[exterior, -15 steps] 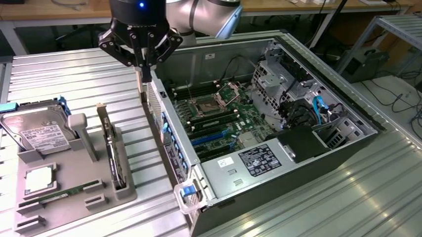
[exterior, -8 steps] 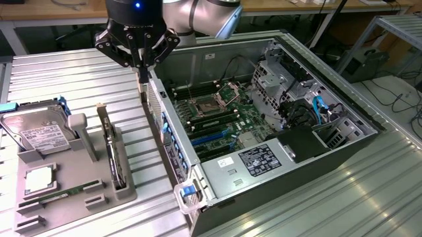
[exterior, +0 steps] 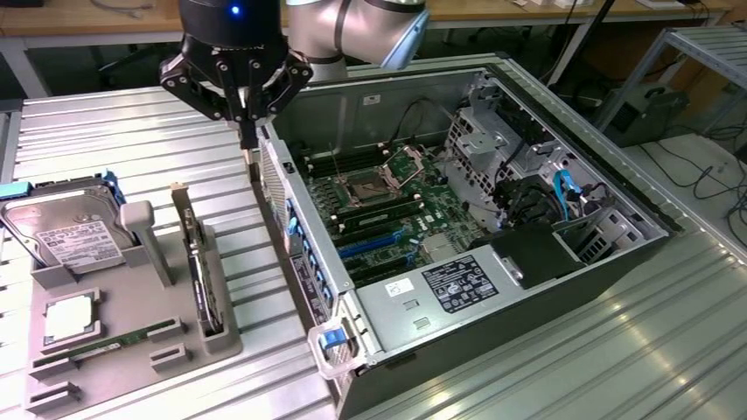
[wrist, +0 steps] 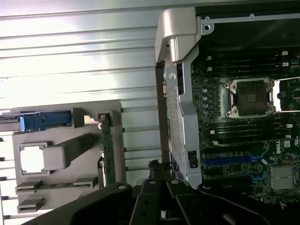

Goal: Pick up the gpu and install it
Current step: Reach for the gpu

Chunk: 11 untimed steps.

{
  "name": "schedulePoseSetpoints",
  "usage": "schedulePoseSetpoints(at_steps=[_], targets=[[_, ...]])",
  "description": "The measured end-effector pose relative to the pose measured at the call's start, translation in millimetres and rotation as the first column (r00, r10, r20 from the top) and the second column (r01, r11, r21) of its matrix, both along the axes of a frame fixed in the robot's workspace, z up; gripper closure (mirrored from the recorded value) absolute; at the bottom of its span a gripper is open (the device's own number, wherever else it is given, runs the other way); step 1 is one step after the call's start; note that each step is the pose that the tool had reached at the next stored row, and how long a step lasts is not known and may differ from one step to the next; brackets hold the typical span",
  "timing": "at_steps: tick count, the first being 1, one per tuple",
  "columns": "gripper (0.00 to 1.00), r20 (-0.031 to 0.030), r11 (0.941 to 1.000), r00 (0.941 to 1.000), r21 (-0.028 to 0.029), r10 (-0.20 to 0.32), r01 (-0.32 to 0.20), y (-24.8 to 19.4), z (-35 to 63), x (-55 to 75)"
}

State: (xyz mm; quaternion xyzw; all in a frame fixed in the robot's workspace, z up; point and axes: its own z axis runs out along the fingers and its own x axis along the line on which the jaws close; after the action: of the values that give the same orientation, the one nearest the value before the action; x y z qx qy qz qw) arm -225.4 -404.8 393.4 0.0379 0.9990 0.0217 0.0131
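Note:
The gpu (exterior: 198, 262) is a thin dark card standing on edge in a slot of the grey holder tray (exterior: 129, 359), at the exterior view's left. From the wrist it appears as a narrow strip, the gpu (wrist: 108, 150). My gripper (exterior: 247, 144) hangs shut and empty above the rear wall of the open computer case (exterior: 303, 262). It is higher than the card and toward the exterior view's right of it, touching nothing. The gripper (wrist: 158, 168) hangs down from its black linkage over the case wall. The motherboard (exterior: 386, 210) lies exposed inside, with blue slots (exterior: 373, 241).
On the holder tray also sit a silver hard drive (exterior: 65, 232) with a white label, a square processor (exterior: 70, 319) and a slim green memory stick (exterior: 111, 346). A power supply (exterior: 450, 284) and drive cages (exterior: 502, 140) fill the case's other side. Ribbed metal tabletop (exterior: 140, 149) surrounds everything.

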Motion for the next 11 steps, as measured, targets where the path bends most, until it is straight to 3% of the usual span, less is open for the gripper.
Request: schedulePoseSetpoints(at_steps=[11], targets=[[0.89,0.0,1.0,1.0,0.0,0.0,0.0,-1.5,0.0,-10.5]])
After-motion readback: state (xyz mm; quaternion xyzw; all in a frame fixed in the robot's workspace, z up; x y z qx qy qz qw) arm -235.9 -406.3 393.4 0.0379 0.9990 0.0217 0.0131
